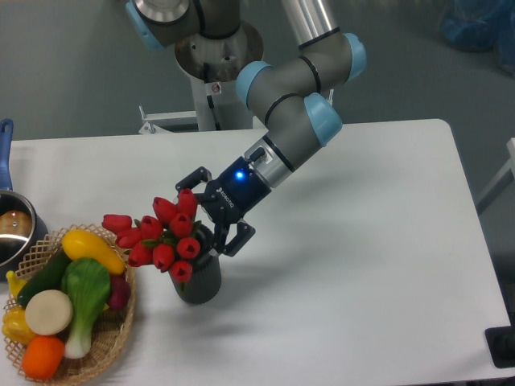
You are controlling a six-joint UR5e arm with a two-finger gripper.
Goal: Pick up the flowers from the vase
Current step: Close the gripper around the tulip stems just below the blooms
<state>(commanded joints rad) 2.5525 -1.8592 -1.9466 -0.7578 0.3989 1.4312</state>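
The arm (294, 88) reaches down from the far side of the white counter (362, 265) and tilts toward the left. Its hand (216, 215) sits at the right side of the flowers (165, 229), just above the rim of the vase (199, 281). The fingers (237, 237) are spread; one finger shows on the far side of the bunch and another on the near right side, next to the vase rim. Whether either finger touches the stems cannot be determined, since the blooms hide that area. A blue light is lit on the body of the hand.

The flowers stand in the vase and lean to the left, with the red buds spreading out over the rim toward the basket (113, 338). The vase is upright on the counter, left of centre.

The basket lies at the near left corner, just beside the vase, and holds toy vegetables (68, 297). A metal pot (12, 229) with a blue handle stands at the left edge, behind the basket.
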